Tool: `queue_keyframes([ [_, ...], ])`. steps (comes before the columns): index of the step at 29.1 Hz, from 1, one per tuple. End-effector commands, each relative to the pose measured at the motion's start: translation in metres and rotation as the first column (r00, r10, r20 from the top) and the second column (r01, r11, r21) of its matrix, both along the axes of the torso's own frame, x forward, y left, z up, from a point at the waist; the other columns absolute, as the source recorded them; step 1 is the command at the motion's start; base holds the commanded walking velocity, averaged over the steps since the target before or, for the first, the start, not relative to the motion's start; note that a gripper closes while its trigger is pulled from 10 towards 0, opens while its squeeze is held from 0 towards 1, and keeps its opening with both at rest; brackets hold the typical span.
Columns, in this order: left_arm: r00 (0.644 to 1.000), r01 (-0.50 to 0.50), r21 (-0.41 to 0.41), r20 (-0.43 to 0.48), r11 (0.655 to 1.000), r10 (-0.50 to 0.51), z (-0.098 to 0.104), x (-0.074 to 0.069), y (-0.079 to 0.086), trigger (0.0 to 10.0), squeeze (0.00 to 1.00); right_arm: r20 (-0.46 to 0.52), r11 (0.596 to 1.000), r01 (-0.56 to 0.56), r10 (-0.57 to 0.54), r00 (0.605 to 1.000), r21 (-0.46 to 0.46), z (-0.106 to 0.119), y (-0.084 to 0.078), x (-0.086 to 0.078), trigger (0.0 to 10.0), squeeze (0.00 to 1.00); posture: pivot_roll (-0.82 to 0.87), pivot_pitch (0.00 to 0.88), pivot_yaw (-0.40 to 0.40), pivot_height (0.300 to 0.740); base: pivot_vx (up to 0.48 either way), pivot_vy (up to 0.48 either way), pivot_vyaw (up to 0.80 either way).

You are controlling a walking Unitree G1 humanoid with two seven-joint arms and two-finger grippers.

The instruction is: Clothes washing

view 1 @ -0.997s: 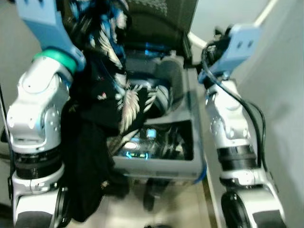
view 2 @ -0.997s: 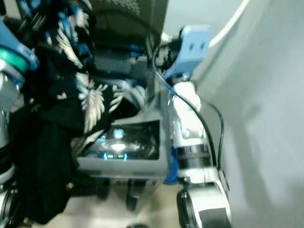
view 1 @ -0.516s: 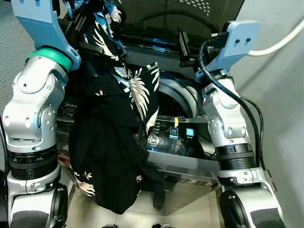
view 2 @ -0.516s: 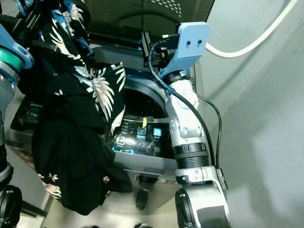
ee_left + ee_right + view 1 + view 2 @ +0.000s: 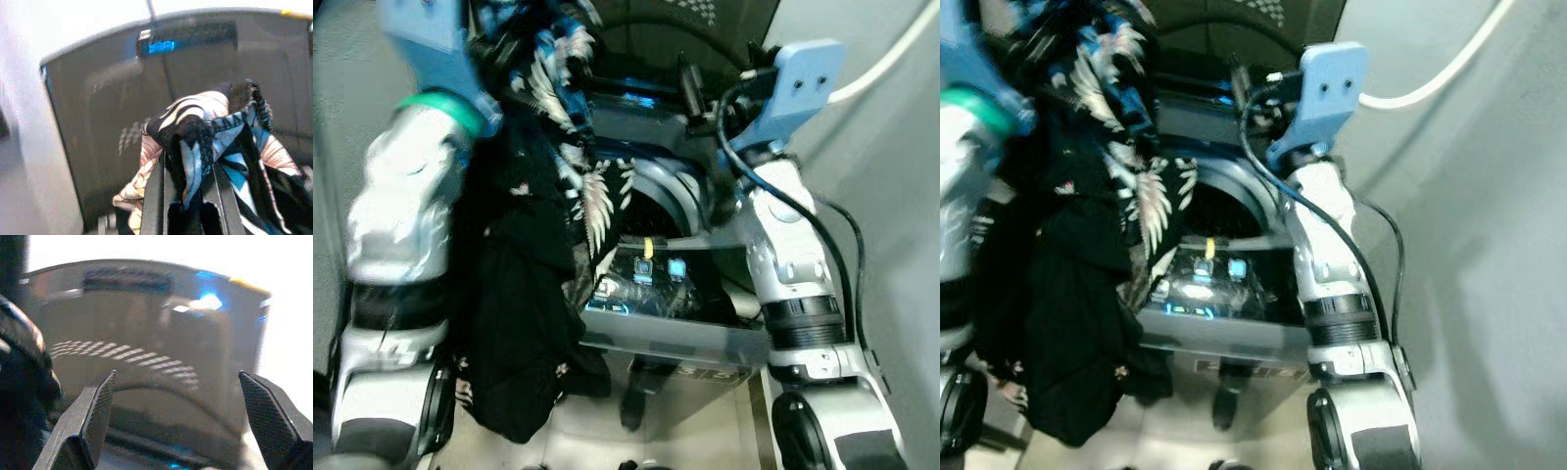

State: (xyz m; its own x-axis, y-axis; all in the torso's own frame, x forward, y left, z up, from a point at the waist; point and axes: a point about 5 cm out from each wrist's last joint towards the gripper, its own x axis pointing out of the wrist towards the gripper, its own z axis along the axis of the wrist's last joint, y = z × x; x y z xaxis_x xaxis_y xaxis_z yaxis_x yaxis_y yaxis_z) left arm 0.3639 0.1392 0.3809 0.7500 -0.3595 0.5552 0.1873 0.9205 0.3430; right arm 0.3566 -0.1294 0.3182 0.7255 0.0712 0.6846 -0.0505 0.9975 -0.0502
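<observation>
The left gripper [image 5: 188,208] is clamped on the dark flowery shirt [image 5: 543,245], which hangs high beside the washing machine [image 5: 675,323], not inside yet. The right gripper [image 5: 178,421] waits with fingers wide apart near the raised lid [image 5: 1234,20], so loading the open drum [image 5: 656,201] seems left to do.

A dark floral shirt [image 5: 543,225] hangs in a long bunch from high on the robot's left arm [image 5: 406,235], draping down past the front of a top-loading washing machine [image 5: 675,333]. The machine's lid [image 5: 700,24] stands raised behind the round drum opening [image 5: 661,201], and its control panel [image 5: 651,279] glows with blue lights. The right arm [image 5: 788,245] reaches up beside the machine's right edge, a black cable [image 5: 832,255] looping along it.
</observation>
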Motion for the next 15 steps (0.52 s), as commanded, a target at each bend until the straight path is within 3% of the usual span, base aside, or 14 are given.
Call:
queue_keyframes([
  [1,0.995,0.033,0.115,0.086,0.993,-0.043,0.008,0.007,-0.028,10.0,0.00,0.099,0.980,0.187,-0.193,0.976,0.060,0.014,-0.029,-0.009,10.0,0.00,0.05,0.101,-0.013,0.740,0.000,0.000,0.00],
  [4,0.995,0.083,0.137,0.040,0.987,-0.090,0.002,0.011,-0.039,10.0,0.00,0.110,0.970,0.236,-0.242,0.964,0.060,0.014,-0.037,-0.010,10.0,0.00,0.04,0.103,-0.014,0.740,0.000,0.000,0.00],
  [5,0.987,0.151,0.125,-0.076,0.981,-0.143,-0.011,0.016,-0.045,10.0,0.00,0.090,0.971,0.235,-0.238,0.967,0.043,0.011,-0.038,-0.009,10.0,0.00,0.05,0.108,-0.015,0.740,0.000,0.000,0.00],
  [6,0.955,0.222,0.104,-0.222,0.970,-0.195,-0.033,0.020,-0.045,10.0,0.00,0.063,0.976,0.213,-0.215,0.975,0.038,0.006,-0.036,-0.006,10.0,0.00,0.05,0.111,-0.016,0.740,0.000,0.000,0.00],
  [7,0.955,0.222,0.104,-0.222,0.970,-0.195,-0.033,0.020,-0.045,10.0,0.00,0.063,0.976,0.213,-0.215,0.975,0.038,0.006,-0.036,-0.006,10.0,0.00,0.05,0.111,-0.016,0.740,0.000,0.000,0.00],
  [8,0.921,0.267,0.082,-0.316,0.960,-0.230,-0.048,0.022,-0.045,10.0,0.00,0.045,0.980,0.194,-0.196,0.980,0.038,0.003,-0.034,-0.005,10.0,0.00,0.05,0.111,-0.016,0.740,0.000,0.000,0.00],
  [9,0.921,0.267,0.082,-0.316,0.960,-0.230,-0.048,0.022,-0.045,10.0,0.00,0.045,0.980,0.194,-0.196,0.980,0.038,0.003,-0.034,-0.005,10.0,0.00,0.05,0.111,-0.016,0.740,0.000,0.000,0.00],
  [11,0.808,0.408,0.047,-0.483,0.912,-0.337,-0.078,0.016,-0.043,10.0,0.00,0.028,0.985,0.170,-0.171,0.985,0.034,-0.002,-0.029,-0.004,10.0,0.00,0.07,0.111,-0.018,0.740,0.000,0.000,0.00],
  [12,0.808,0.408,0.047,-0.483,0.912,-0.337,-0.078,0.016,-0.043,10.0,0.00,0.028,0.985,0.170,-0.171,0.985,0.034,-0.002,-0.029,-0.004,10.0,0.00,0.07,0.111,-0.018,0.740,0.000,0.000,0.00],
  [13,0.764,0.451,0.020,-0.526,0.892,-0.375,-0.085,0.013,-0.041,10.0,0.00,0.024,0.986,0.162,-0.163,0.986,0.030,-0.003,-0.026,-0.003,10.0,0.00,0.07,0.110,-0.017,0.740,0.000,0.000,0.00],
  [15,0.764,0.451,0.020,-0.526,0.892,-0.375,-0.085,0.013,-0.041,10.0,0.00,0.024,0.986,0.162,-0.163,0.986,0.030,-0.003,-0.026,-0.003,10.0,0.00,0.07,0.110,-0.017,0.740,0.000,0.000,0.00],
])
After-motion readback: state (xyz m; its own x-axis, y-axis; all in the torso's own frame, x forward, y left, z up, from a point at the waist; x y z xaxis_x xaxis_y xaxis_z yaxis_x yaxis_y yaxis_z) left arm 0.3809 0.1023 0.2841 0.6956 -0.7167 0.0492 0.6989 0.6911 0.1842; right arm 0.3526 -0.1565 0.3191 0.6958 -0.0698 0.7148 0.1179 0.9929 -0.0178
